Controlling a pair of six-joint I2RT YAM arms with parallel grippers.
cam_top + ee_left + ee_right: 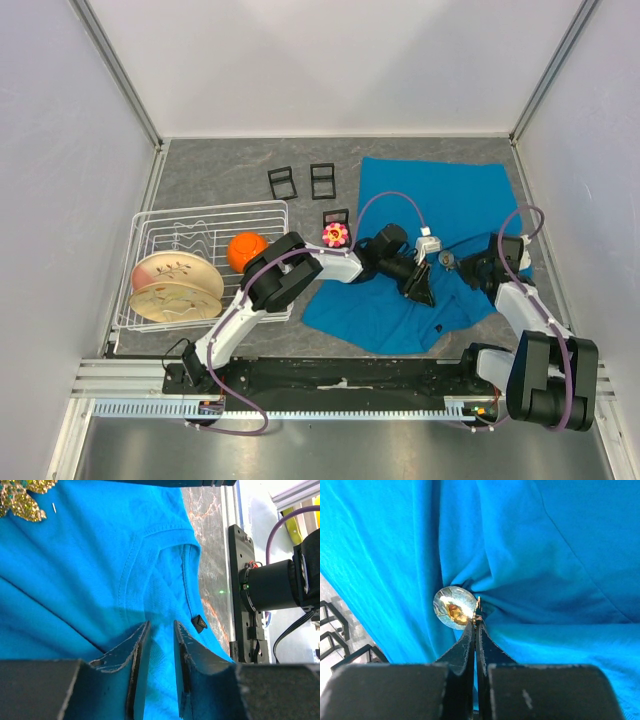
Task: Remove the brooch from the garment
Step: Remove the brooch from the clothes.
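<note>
The shirt (440,200) lies spread and rumpled on the right half of the bench (230,160), and both arms reach onto it. A round glossy disc with a gold rim sits on a puckered stretch of the cloth, with folds drawn in toward it. The right gripper (475,626) has its fingers (462,647) clenched tip against tip at the disc's right edge. They seem to pinch the brooch, a gold glittery piece, there, though the contact is too fine to be sure of. The disc itself lies just left of and above the tips, not between them. From above it shows as a small pale dot near the middle of the shirt, close in front of the right gripper.

The left gripper (161,626) hangs low over the shirt's neck opening. Its fingers (135,645) are released, a narrow gap stands between them, and blue cloth shows in the gap. The collar seam (150,535) curves just beyond the tips, and a small black tag (200,624) lies near them on the right. The gold glittery brooch shows at the right gripper's tips in the far top-left corner of that view, well apart from these fingers.

A pink-and-yellow flower piece (334,236) shows by the shirt's left edge, beside the left arm. On the left of the bench a wire rack (200,215) holds plates (175,285) and an orange bowl (246,250). Three black frames (283,181) stand to the right of it, toward the back.
</note>
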